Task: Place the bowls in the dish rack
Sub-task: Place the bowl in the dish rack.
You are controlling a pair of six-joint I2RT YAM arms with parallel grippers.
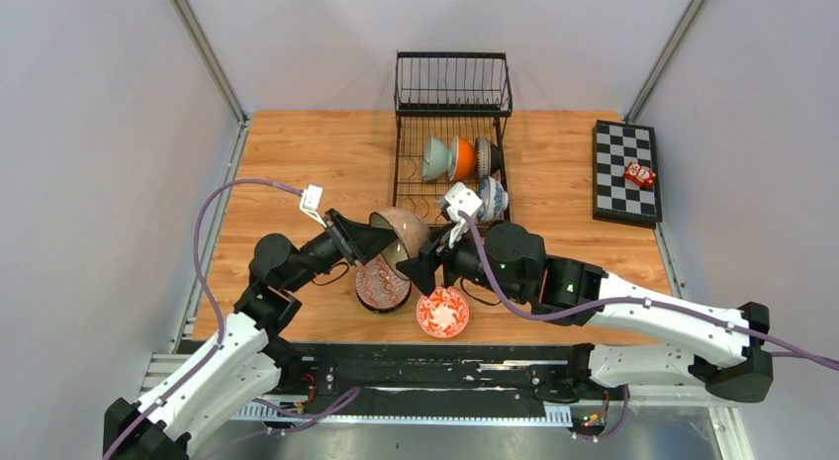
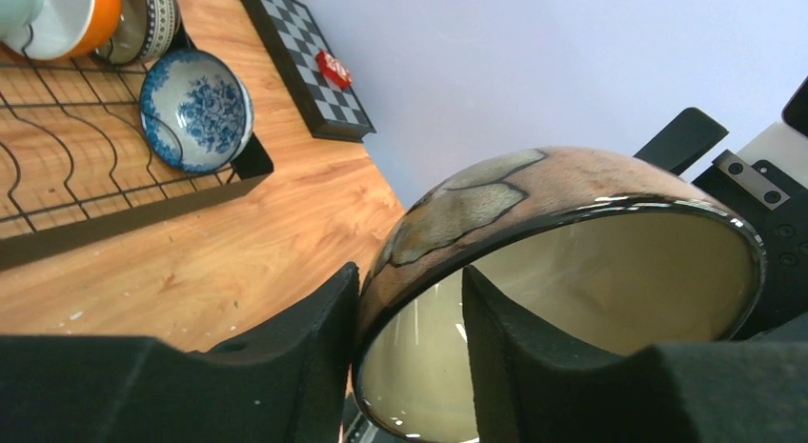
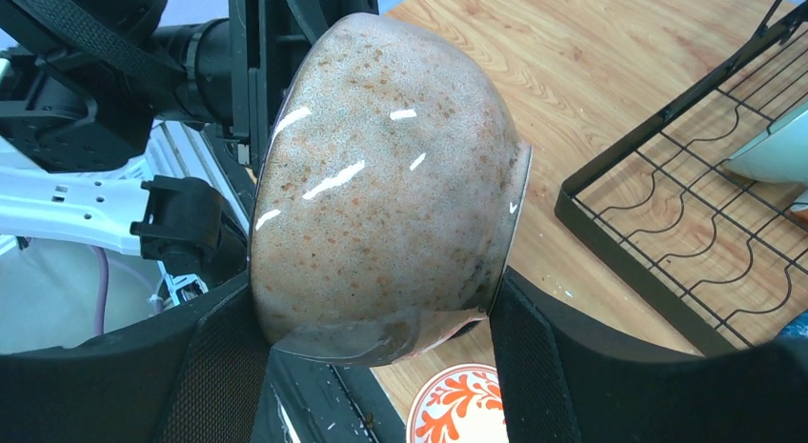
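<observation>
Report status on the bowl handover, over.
Right gripper clamped across brown speckled bowl. Left gripper jaws loose around its rim. Bowl in the air, short of dish rack. Red-patterned bowl and orange floral bowl on table beneath.

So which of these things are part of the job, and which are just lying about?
Job: dish rack, brown speckled bowl, pale green bowl, orange bowl, dark patterned bowl, blue-and-white bowl, red patterned bowl, orange-red floral bowl.
Lying about: checkered board, small red object.
</observation>
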